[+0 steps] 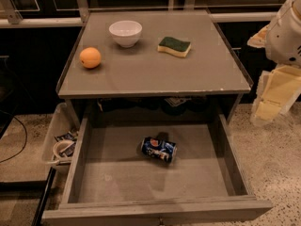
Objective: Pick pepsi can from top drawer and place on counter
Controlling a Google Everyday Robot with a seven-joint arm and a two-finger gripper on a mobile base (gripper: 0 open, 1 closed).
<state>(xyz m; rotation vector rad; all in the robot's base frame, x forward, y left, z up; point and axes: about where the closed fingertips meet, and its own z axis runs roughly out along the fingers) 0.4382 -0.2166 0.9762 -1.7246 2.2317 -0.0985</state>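
Observation:
The pepsi can [158, 149] lies on its side on the flat bottom of the open top drawer [141, 178], near the middle and a little toward the back. The drawer is pulled out toward the camera under the counter [155, 69]. My gripper [270, 100] hangs at the right, outside the cabinet, beside the counter's right front corner and above the floor. It is well apart from the can and holds nothing that I can see.
On the counter sit an orange [90, 57] at the left, a white bowl [125, 33] at the back and a green-and-yellow sponge [174, 46]. A whitish plastic bin [59, 138] of clutter stands left of the drawer. Speckled floor lies at the right.

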